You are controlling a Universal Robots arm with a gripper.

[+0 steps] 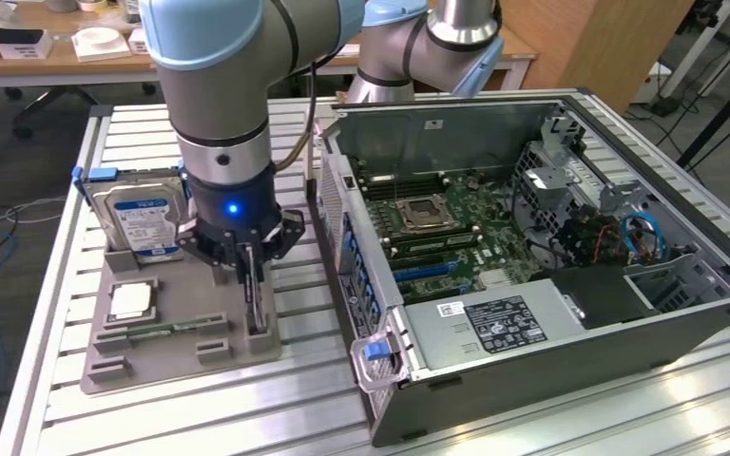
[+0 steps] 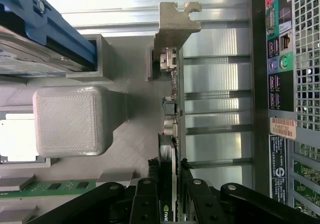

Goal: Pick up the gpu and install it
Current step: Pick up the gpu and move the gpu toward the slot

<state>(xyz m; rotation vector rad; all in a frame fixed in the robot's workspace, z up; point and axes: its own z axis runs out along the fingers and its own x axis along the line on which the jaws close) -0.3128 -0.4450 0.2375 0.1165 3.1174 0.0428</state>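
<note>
The gpu [image 1: 259,302] stands on its edge in a slot of the grey holder tray [image 1: 149,366], beside the open computer case [image 1: 530,237]. In the wrist view its thin green board [image 2: 173,134] runs up to the silver end bracket [image 2: 173,26]. My gripper [image 1: 250,258] reaches straight down over it. Its black fingers [image 2: 145,201] press on both sides of the card's black cooler end, so the gripper [image 2: 170,196] is shut on the gpu. The card's lower edge still sits in the tray.
A hard drive [image 1: 144,217] with a blue-white label stands upright at the tray's back. A processor [image 1: 130,301] and a memory stick [image 1: 168,330] lie on the tray. The case's rear port panel [image 2: 280,78] is close beside the card. Slatted metal table [image 1: 213,418] all around.
</note>
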